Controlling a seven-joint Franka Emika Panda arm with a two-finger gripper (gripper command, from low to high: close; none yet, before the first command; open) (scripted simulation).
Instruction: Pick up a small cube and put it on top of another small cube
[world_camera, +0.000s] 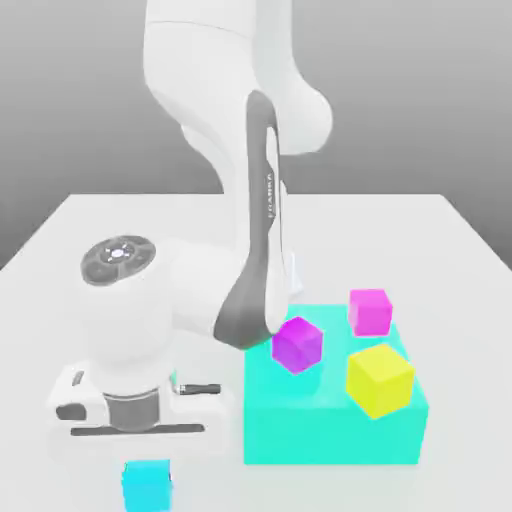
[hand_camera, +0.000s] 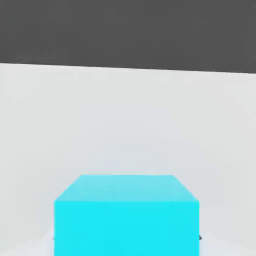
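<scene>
A small cyan cube (world_camera: 147, 487) lies on the white table at the front of the exterior view, just below my gripper (world_camera: 138, 440), whose hand hangs directly over it. The hand view shows the same cyan cube (hand_camera: 126, 215) very close. To the exterior view's right, a large cyan block (world_camera: 335, 425) carries three small cubes: a purple cube (world_camera: 297, 344) on its left side, a magenta cube (world_camera: 370, 311) at the back, and a yellow cube (world_camera: 379, 380) toward the front.
The white arm and its grey-capped wrist (world_camera: 120, 262) rise over the left half of the table (world_camera: 420, 230). The large cyan block stands right beside the hand. The table's front edge runs close to the small cyan cube.
</scene>
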